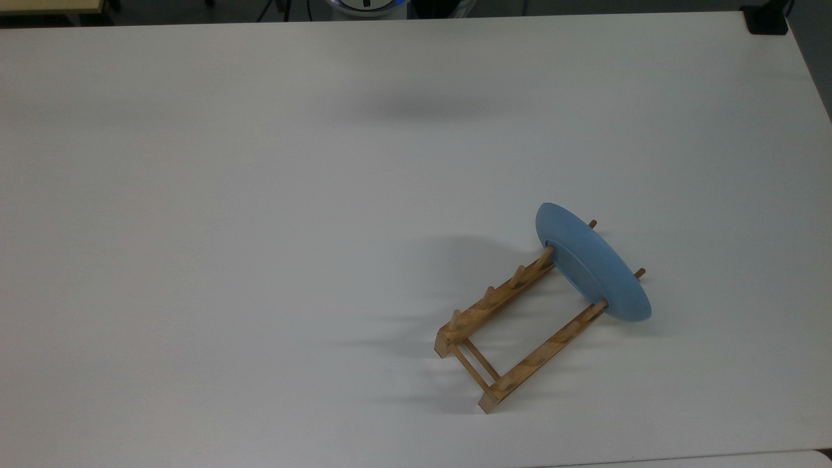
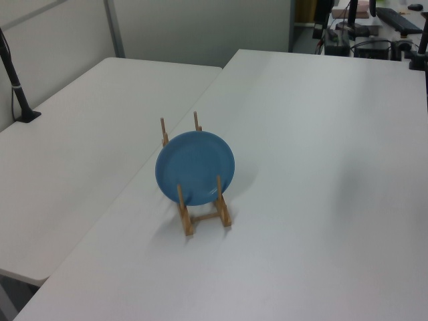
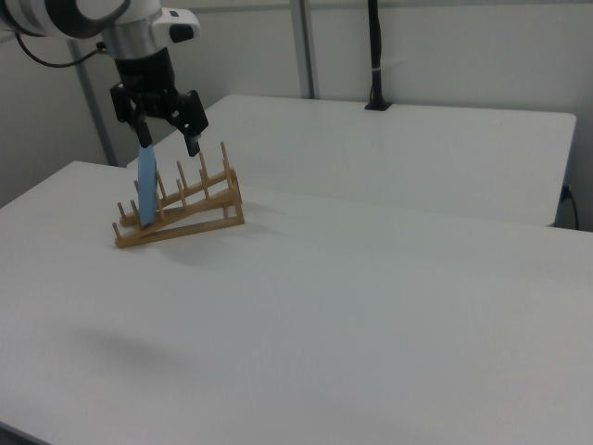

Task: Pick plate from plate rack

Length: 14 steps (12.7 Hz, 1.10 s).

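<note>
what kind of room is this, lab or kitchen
Most likely a robotics lab or office: bare white tables pushed together, a robot arm over a plate rack, and a desk with computer gear in the left view's background.

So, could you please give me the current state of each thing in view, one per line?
plate: standing on edge in an end slot of the rack, not lifted.
plate rack: resting on the table, other slots empty.
gripper: open, in the right view high in front of the rack, holding nothing.
table: bearing the rack.
</note>
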Tool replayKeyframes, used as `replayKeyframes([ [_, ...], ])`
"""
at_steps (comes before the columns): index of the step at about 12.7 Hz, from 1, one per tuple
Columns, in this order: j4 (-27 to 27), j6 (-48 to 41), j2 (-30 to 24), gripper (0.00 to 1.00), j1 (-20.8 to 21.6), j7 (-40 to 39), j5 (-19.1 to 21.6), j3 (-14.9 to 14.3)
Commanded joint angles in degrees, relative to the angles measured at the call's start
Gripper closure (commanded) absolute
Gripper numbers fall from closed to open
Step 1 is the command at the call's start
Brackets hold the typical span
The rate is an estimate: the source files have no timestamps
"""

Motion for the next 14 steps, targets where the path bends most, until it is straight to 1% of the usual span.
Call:
replayKeyframes([
  [1,-0.89,1.04,2.12,0.00,0.91,-7.47,-1.14,-0.27],
  [3,-0.72,1.30,3.09,0.00,2.14,-13.54,-2.12,-0.27],
  [5,-0.45,5.68,3.79,0.00,5.21,-13.14,-2.47,-0.10],
  [7,-0.45,11.29,4.32,0.00,6.71,-7.71,-2.39,0.86],
  [8,-0.37,14.63,5.19,0.00,7.41,-4.02,-2.47,2.17],
  [9,-0.37,17.19,6.16,0.00,8.03,-0.33,-2.65,2.88],
  [10,-0.28,19.04,6.95,0.00,9.08,2.75,-3.08,2.98],
  [11,0.85,21.23,8.87,0.00,11.44,6.43,-5.00,2.98],
  [12,1.47,21.86,10.46,0.00,12.42,9.08,-5.54,3.07],
  [13,2.70,22.22,12.74,0.00,13.73,14.76,-5.81,3.59],
  [14,2.88,23.44,14.06,0.00,14.79,18.30,-6.68,4.46],
])
